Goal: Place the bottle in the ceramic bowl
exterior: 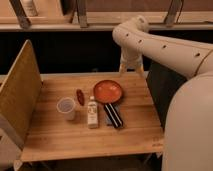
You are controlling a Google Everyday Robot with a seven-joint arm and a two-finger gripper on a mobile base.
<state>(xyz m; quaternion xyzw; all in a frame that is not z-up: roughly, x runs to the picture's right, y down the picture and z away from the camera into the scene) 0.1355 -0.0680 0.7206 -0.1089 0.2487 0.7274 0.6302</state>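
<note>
Bottle: we log a small slim clear plastic bottle with white cap and pale label, upright near the table's middle, empty space around its cap. Behind and to its right sits the shallow round glossy orange-red ceramic bowl, apart from it. A flat dark striped bar lies just right of the bottle; a translucent plastic cup stands to its left, and a small dark red object lies behind. The surface is a pale butcher-block wooden table with a tan upright panel along its left edge. The pale gripper hangs over the far edge, beyond the bowl, holding nothing; how far open it is, we cannot tell.
</note>
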